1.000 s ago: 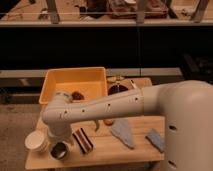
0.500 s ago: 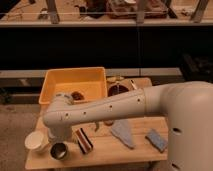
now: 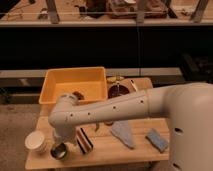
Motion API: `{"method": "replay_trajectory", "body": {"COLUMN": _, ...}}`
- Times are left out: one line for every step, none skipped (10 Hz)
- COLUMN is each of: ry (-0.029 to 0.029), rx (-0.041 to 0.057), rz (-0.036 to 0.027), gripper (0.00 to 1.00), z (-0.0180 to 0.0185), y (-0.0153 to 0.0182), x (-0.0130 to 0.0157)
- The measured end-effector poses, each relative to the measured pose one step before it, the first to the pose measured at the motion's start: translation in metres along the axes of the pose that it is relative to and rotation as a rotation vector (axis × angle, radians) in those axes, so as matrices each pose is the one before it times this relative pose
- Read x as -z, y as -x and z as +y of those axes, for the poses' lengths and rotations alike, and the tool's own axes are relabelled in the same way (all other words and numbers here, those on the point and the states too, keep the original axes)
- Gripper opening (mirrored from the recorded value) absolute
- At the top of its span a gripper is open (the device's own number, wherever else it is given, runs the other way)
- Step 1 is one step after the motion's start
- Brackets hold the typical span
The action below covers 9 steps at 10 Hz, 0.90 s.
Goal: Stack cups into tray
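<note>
My pincer [image 3: 58, 140] hangs at the end of my forearm [image 3: 100, 112], low over the front left corner of the desk [image 3: 107, 149]. It is right above the grey tumbler [image 3: 59, 151]. My own wrist covers most of it, so I cannot tell whether it is spread or pressed together, nor whether it touches the tumbler.

The tumbler stands upright, its dark mouth facing up. Just to its left stands the white cup [image 3: 36, 141], also upright, wider and pale, near the desk's left edge. I cannot make out any third cup.

To the right of the tumbler lies a dark striped thing [image 3: 84, 140], too blurred to name. Further right lie a grey cloth [image 3: 123, 134] and a blue cloth [image 3: 156, 140], apart from each other.

Behind my elbow sits the tray [image 3: 70, 84], yellow-orange with raised sides, at the back left of the desk. My arm cuts off its front wall. A small dark shape [image 3: 78, 93] lies inside near that wall; I cannot say what it is. Right of the tray sits the dark red dish [image 3: 120, 91], partly hidden by my forearm.
</note>
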Motion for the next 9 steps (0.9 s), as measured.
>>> {"method": "replay_trajectory", "body": {"ry": 0.00070, "rx": -0.00643, "rz": -0.00485, "gripper": 0.36, "z": 0.00212, "y": -0.00032, "x": -0.00253}}
{"method": "replay_trajectory", "body": {"ry": 0.00148, "rx": -0.00724, "rz": -0.00713, "gripper": 0.33, "z": 0.00270, "y": -0.00003, "x": -0.00287}}
{"method": "replay_trajectory", "body": {"ry": 0.00113, "rx": -0.00369, "rz": -0.00422, "gripper": 0.33, "z": 0.00150, "y": 0.00007, "x": -0.00174}}
{"method": "replay_trajectory", "body": {"ry": -0.00060, "rx": -0.00368, "rz": -0.00488, "gripper": 0.33, "z": 0.00079, "y": 0.00014, "x": -0.00154}}
{"method": "replay_trajectory", "body": {"ry": -0.00082, "rx": -0.00284, "rz": -0.00450, "gripper": 0.33, "z": 0.00056, "y": 0.00016, "x": -0.00154}}
{"method": "replay_trajectory", "body": {"ry": 0.00025, "rx": -0.00244, "rz": -0.00518, "gripper": 0.33, "z": 0.00125, "y": 0.00034, "x": -0.00177}}
{"method": "replay_trajectory", "body": {"ry": 0.00440, "rx": -0.00103, "rz": -0.00551, "gripper": 0.33, "z": 0.00184, "y": 0.00064, "x": -0.00125}}
{"method": "replay_trajectory", "body": {"ry": -0.00189, "rx": 0.00083, "rz": -0.00251, "gripper": 0.33, "z": -0.00058, "y": -0.00019, "x": -0.00114}}
{"method": "replay_trajectory", "body": {"ry": -0.00114, "rx": 0.00260, "rz": -0.00152, "gripper": 0.33, "z": -0.00124, "y": 0.00004, "x": -0.00075}}
